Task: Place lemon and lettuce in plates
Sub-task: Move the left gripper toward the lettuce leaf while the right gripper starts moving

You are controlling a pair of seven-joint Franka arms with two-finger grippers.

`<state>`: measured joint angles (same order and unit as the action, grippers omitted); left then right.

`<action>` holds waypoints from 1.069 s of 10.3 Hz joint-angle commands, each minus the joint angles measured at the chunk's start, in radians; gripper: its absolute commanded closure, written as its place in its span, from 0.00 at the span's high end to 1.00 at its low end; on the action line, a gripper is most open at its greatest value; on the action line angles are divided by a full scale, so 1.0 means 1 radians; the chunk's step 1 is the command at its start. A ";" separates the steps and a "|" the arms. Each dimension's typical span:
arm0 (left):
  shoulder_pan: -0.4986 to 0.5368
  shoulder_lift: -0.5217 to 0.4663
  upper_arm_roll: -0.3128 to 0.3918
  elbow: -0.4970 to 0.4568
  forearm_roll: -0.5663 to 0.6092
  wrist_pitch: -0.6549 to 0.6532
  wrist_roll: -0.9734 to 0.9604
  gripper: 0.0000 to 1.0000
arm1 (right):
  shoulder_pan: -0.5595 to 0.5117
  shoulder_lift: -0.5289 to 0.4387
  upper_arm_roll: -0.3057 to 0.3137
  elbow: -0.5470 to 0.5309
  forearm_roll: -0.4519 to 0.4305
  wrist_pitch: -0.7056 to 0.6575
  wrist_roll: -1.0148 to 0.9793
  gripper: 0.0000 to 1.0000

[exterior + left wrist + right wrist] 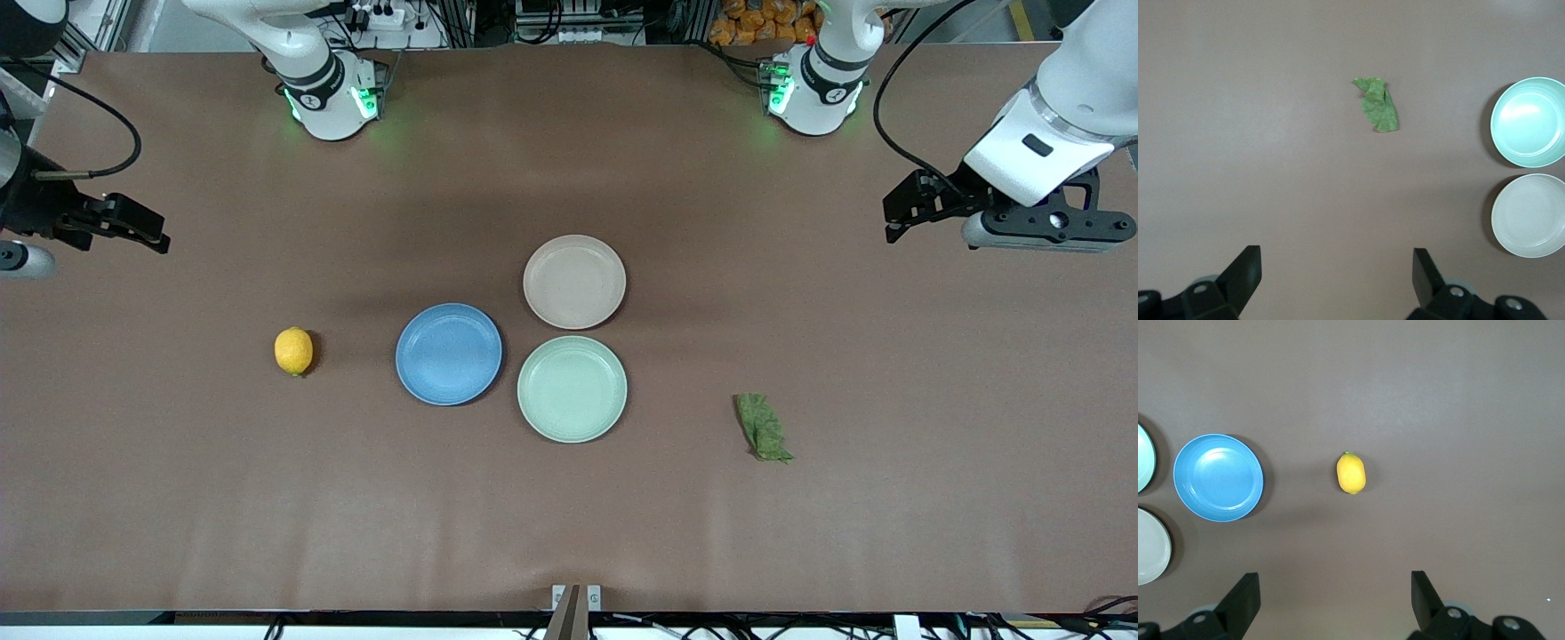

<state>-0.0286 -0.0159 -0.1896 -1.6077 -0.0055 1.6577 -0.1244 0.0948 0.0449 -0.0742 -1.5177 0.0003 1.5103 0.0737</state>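
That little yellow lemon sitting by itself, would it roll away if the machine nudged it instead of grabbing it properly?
Probably, yes. The lemon is a rounded oval lying loose on the flat table, so a sideways nudge would likely roll or spin it. Its smooth skin may also slip between narrow fingers. It looks firm, so it should keep its shape when squeezed. The open right end effector hasn't touched it.

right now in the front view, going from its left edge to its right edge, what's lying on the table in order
lemon → blue plate → lettuce. The beige-pink plate and mint-green plate both come between the blue plate and the lettuce, but they overlap in that direction, so they have no clear order.
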 commanded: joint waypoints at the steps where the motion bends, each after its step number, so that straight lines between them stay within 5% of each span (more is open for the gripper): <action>1: -0.010 0.002 0.010 0.015 0.007 -0.015 0.020 1.00 | 0.000 -0.011 0.005 0.002 -0.013 0.005 0.005 1.00; 6: -0.008 0.053 -0.001 0.017 0.012 -0.015 0.002 1.00 | 0.000 -0.010 0.005 0.004 -0.013 0.004 0.005 1.00; 11: -0.008 0.238 0.002 0.054 0.021 0.019 -0.131 1.00 | -0.007 -0.010 0.007 -0.004 -0.005 0.020 -0.005 1.00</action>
<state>-0.0297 0.1545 -0.1902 -1.5988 -0.0054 1.6675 -0.2010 0.0948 0.0449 -0.0737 -1.5138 0.0003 1.5187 0.0731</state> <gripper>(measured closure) 0.000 0.000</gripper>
